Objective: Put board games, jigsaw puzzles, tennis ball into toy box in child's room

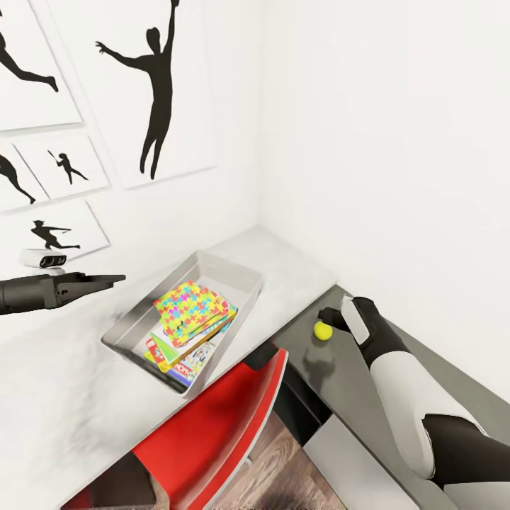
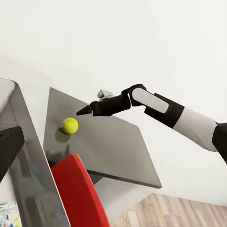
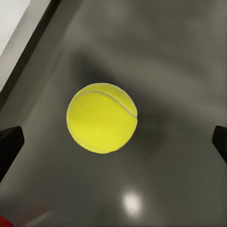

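The tennis ball lies on the dark grey lower part of the counter, close to the edge where this part meets the pale grey top, and it is not inside the toy box. The right gripper is just beside the ball and points toward it. In the right wrist view the ball sits on the dark surface between the two dark fingertips, which stand far apart at the two sides, so the jaws are apart and they do not touch the ball. The left wrist view shows the same thing from the side: the right gripper is stretched out over the dark section, with its tip near the ball but not on it. The toy box stands on the pale part of the counter, near the wall corner. Inside it a jigsaw puzzle lies on top, and under it are the board games, one with yellow, green and red print and one with blue and white print. The left gripper hovers above the pale counter, beside the box; I cannot tell if its jaws are apart or together. A red chair stands in front of the counter, and pictures of black silhouettes hang on the wall.
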Controlling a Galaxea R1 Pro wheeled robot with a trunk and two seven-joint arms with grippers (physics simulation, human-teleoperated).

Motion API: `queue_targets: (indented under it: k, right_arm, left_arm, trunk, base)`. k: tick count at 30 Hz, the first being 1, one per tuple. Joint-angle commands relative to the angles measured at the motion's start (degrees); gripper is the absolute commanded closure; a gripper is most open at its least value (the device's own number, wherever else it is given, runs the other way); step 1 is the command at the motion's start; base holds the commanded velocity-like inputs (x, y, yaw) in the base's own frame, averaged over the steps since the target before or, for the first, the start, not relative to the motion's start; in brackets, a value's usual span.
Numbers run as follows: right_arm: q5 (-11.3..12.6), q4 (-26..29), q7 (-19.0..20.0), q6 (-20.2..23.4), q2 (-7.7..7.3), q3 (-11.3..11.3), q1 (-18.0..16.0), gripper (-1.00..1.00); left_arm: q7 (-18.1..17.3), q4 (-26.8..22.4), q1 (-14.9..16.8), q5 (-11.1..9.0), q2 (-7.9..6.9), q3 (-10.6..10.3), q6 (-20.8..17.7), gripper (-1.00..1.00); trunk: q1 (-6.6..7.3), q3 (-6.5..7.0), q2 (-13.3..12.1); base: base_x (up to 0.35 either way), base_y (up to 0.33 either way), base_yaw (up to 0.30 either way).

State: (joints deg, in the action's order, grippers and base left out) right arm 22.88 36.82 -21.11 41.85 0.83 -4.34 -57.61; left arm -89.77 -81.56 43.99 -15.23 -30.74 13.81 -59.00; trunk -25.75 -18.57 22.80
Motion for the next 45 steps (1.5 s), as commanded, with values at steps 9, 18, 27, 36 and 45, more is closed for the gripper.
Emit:
queue_targets:
  k: [9,18,27,36,45]
  right_arm:
    - [0.7,0.0,-0.5,0.1,0.05,0.7,0.0,-1.0]
    - [0.7,0.3,-0.5,0.0,0.05,1.7,0.0,-1.0]
    - [0.7,0.4,-0.5,-0.1,0.05,1.8,0.0,-1.0]
    - [0.6,0.6,-0.5,-0.2,0.05,1.9,-0.1,-1.0]
    - [0.7,0.7,-0.5,-1.1,0.36,1.9,-0.1,-1.0]
  left_arm:
    - [-0.2,0.0,0.0,0.0,-0.03,0.0,-0.6,-1.0]
    - [-0.2,-0.1,0.1,0.0,-0.03,0.0,-0.7,-1.0]
    - [-0.2,-0.1,0.1,0.0,-0.03,0.0,-0.7,-1.0]
    - [-0.2,-0.1,0.0,0.0,-0.03,0.0,-0.7,-1.0]
    - [-0.2,-0.1,0.0,0.0,-0.04,0.0,-0.7,-1.0]
  trunk:
    - [-0.03,-0.95,0.1]
    - [-0.03,-1.79,0.1]
    - [-0.03,-2.63,0.1]
    - [-0.03,-3.47,0.1]
    - [-0.03,-4.31,0.1]
  base:
    - [0.0,0.0,0.0]
    - [0.0,0.0,0.0]
    - [0.0,0.0,0.0]
    - [0.0,0.0,0.0]
    - [0.0,0.0,0.0]
